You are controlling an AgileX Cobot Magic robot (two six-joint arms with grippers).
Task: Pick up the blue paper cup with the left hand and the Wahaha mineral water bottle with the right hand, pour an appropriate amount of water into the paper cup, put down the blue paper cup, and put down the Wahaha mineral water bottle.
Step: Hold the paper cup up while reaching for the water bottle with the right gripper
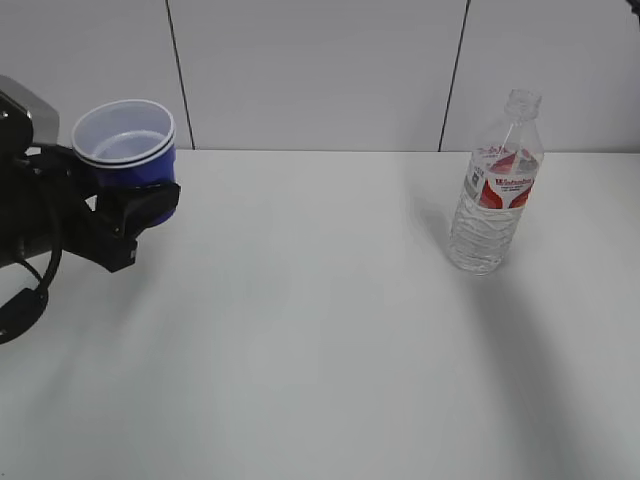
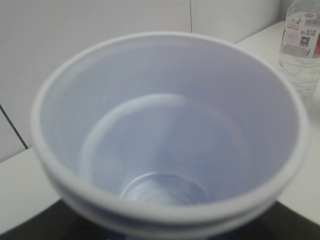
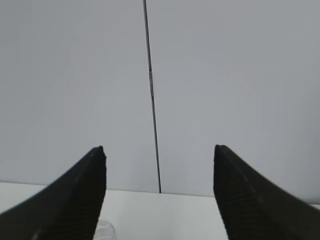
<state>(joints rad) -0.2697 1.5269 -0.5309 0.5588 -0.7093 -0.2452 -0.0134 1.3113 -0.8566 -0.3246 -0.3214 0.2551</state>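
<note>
At the upper left of your exterior view, the black left gripper (image 1: 140, 205) is clamped around the lower body of the small tapered blue paper cup with a white inside and doubled white rim (image 1: 125, 145), holding it upright and lifted off the white table (image 1: 320, 330). Your left wrist view is almost filled by that cup's white interior (image 2: 165, 145); whether it holds water you cannot tell.

The tall clear ribbed plastic bottle with a red-and-white label band and capless neck (image 1: 493, 185) stands upright on the table at the right of the exterior view, well apart from the cup.

In your right wrist view, the black right gripper (image 3: 160, 155) has its two ribbed fingers (image 3: 75, 200) spread apart with nothing between them, facing the grey panelled wall (image 3: 225, 75). A bit of clear rim shows at the bottom edge near the left finger.
</note>
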